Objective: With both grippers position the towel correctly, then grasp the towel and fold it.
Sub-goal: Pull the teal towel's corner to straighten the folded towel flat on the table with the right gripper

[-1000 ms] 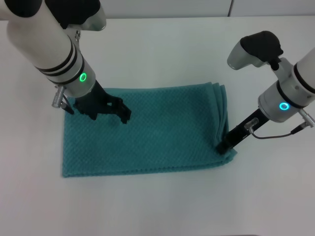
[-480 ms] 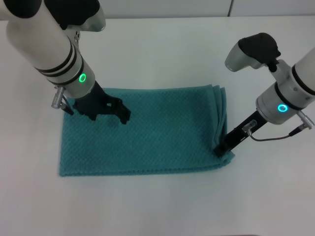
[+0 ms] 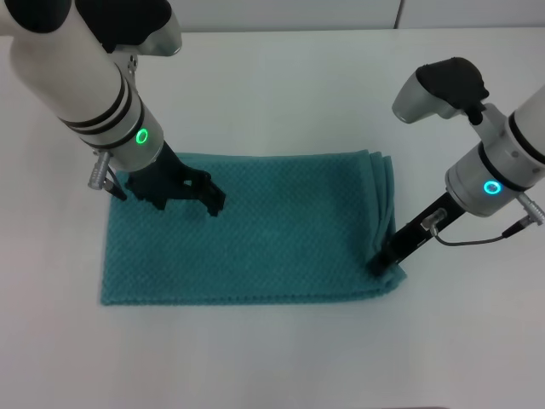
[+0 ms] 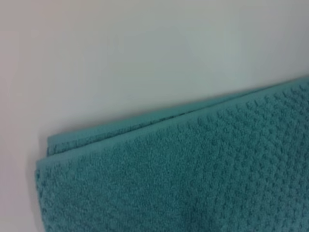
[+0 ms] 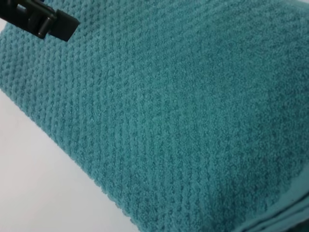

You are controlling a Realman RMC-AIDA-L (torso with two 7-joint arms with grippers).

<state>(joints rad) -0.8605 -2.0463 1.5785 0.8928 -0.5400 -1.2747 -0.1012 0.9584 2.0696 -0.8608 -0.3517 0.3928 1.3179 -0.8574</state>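
Towel point(image 3: 264, 230): flat on the table point(image 3: 298, 85), being squared for folding.
Left gripper point(image 3: 200, 194): I hover above the left part; finger spread unclear.
Right gripper point(image 3: 383, 258): I pin the layered right edge; spread unclear.

The towel point(image 3: 255, 230) is teal cloth with a rough, matt waffle weave of raised dots and layered hems along one edge. The table point(image 3: 281, 94) looks smooth, matt white. Each arm wears glossy white plastic; the left claw point(image 3: 213, 203) looks matt black.
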